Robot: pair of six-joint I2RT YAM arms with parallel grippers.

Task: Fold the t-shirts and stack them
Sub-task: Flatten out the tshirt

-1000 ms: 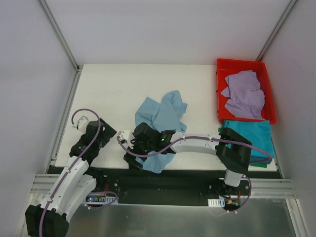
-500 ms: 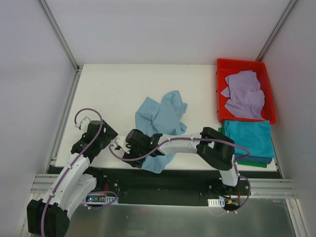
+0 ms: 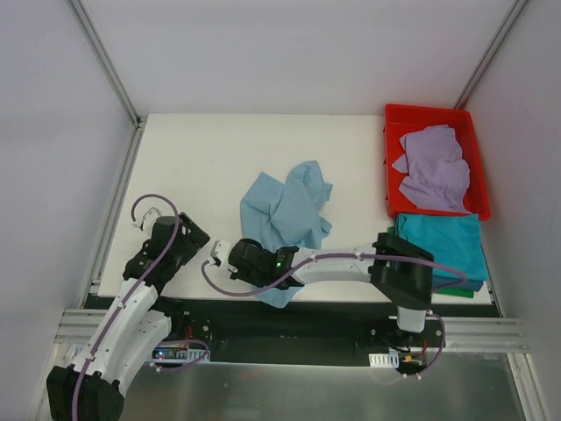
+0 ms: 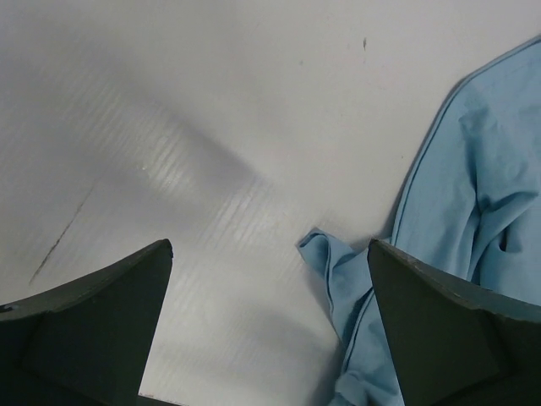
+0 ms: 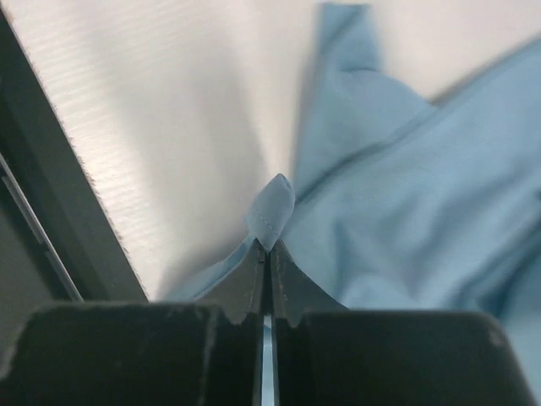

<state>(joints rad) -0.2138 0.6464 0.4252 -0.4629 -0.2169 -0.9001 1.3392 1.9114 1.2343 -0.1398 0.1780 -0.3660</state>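
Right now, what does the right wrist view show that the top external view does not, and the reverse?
Only the right wrist view: the right claw shut on a small fold at the edge of the light blue t-shirt. Only the top external view: the red bin holding the lavender t-shirt, and the teal t-shirt folded beside it. Both: the light blue t-shirt crumpled on the white table.

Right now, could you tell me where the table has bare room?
Bare: the table behind the light blue t-shirt, left of the red bin. Crowded: the folded stack at right; the near edge, where the right gripper pinches that shirt.
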